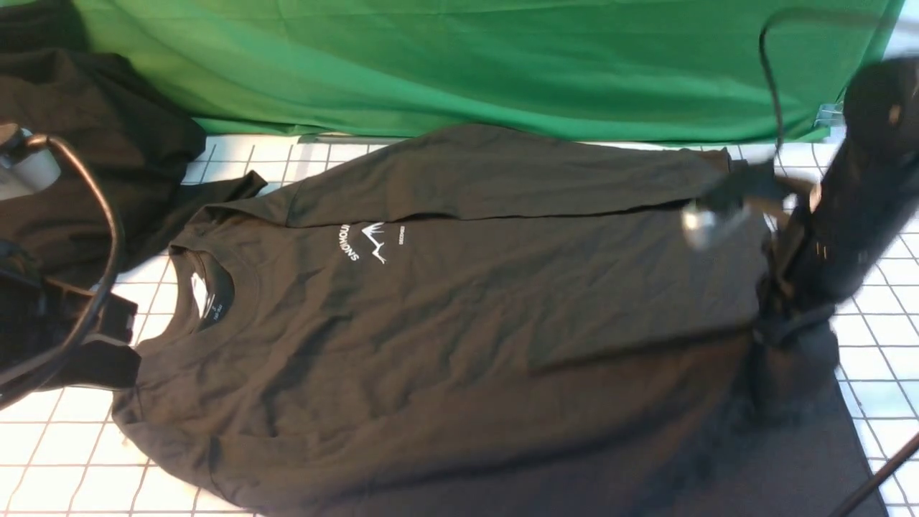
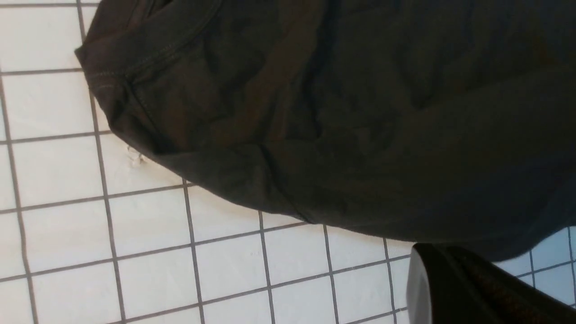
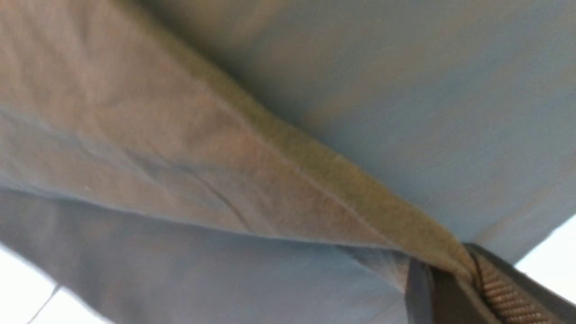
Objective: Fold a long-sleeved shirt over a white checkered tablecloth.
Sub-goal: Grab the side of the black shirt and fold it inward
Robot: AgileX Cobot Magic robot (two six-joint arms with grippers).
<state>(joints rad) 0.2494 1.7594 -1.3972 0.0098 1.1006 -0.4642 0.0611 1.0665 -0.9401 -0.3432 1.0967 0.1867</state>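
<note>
The long-sleeved shirt [image 1: 445, 330] lies flat on the white checkered tablecloth [image 1: 64, 459], collar to the left and hem to the right, white logo facing up. Both sleeves are folded across its body. My right gripper [image 1: 779, 327] is at the hem on the right, blurred in the front view. In the right wrist view its jaws [image 3: 468, 274] are shut on a ridge of shirt fabric [image 3: 315, 171]. My left gripper [image 2: 432, 274] is shut with nothing between its fingers, just off the shirt's shoulder edge [image 2: 315, 135], over the tablecloth [image 2: 148, 279].
A shapeless heap of black cloth [image 1: 93, 129] lies at the far left, behind the left arm's cable [image 1: 108, 215]. A green backdrop cloth [image 1: 467, 64] hangs along the far edge. Another cable [image 1: 772, 86] loops above the right arm.
</note>
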